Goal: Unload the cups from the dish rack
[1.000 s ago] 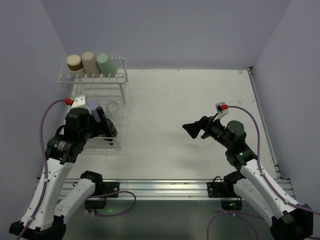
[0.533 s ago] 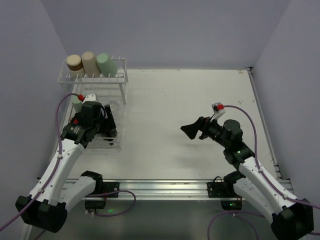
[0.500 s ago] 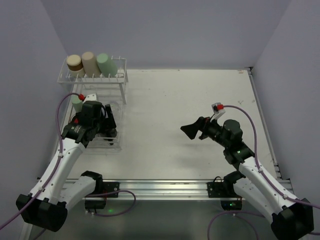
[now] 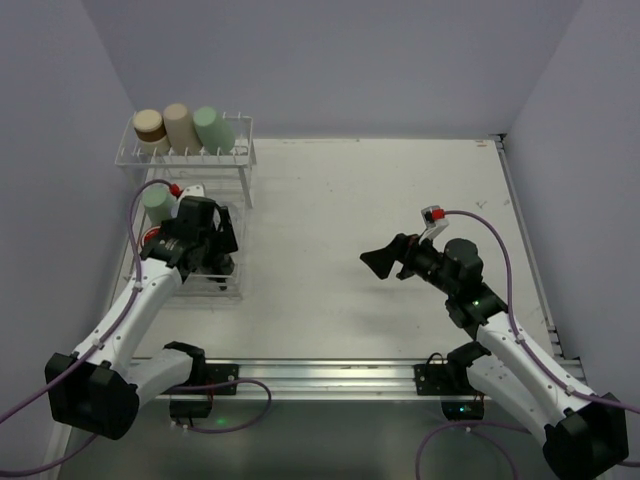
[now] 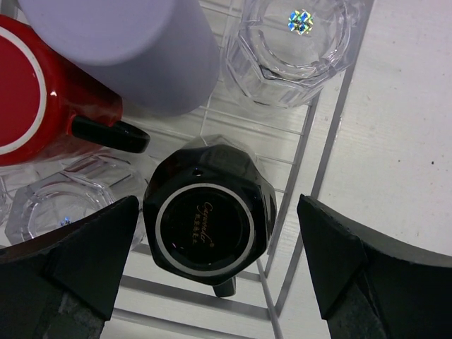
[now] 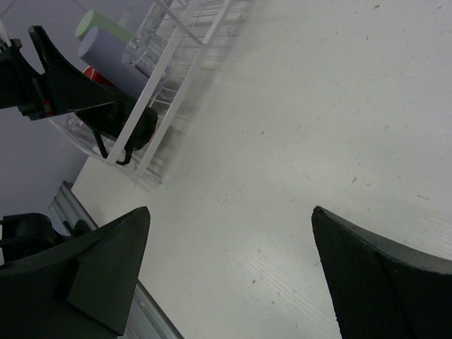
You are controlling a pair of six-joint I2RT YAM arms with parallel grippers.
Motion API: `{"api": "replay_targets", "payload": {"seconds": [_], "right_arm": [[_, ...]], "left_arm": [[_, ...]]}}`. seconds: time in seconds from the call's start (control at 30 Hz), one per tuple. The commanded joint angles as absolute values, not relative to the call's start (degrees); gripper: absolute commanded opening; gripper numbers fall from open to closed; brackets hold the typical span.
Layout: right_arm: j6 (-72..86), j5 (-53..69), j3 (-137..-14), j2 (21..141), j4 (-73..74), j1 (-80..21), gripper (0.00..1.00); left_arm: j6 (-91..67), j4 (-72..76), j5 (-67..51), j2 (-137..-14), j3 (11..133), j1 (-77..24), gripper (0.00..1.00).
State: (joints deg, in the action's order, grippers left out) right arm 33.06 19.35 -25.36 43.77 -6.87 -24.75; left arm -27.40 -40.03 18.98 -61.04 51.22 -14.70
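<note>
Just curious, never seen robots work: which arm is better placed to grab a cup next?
Left. Its open jaws hang over the black cup in the dish rack; the right arm is far off across the table.

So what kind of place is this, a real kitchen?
Most likely a robot test bench, not a kitchen: bare lavender walls box in a white table, two arms are bolted to a metal rail, and the dish rack of cups looks like a prop.
</note>
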Motion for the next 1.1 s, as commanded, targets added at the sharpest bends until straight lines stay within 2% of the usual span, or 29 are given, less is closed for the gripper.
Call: {"api": "replay_targets", "payload": {"seconds": [0.0,0.5,0.6,0.73,0.9,1.07], "right_arm": [[31.9,17.9,-26.6,43.6,-7.9,-25.0,0.99],[32.0,17.3,-26.6,43.9,-7.9,-25.3,0.99],[32.0,17.1,-26.7,43.9,-7.8,-25.3,0.99],[32.1,17.1,-26.8,44.2,-7.9,-25.4,0.99],[32.8,17.8,-27.3,44.6,-7.8,-25.6,0.99],[34.2,18.4,-28.3,44.0,-8.0,-25.8,0.99]], "left_arm": [[-26.7,-36.3,21.4,-62.0,50.4,-14.9,0.98],[-26.7,-33.0,20.4,-64.7,46.8,-15.0,0.92],[-26.8,-32.3,20.0,-64.5,46.1,-15.0,0.82],[-26.5,-32.2,19.3,-63.1,46.5,-15.0,0.50],[-25.8,-33.1,18.7,-59.5,49.4,-15.0,0.24],[-25.7,-34.7,17.3,-55.5,53.2,-15.0,0.16]]}}
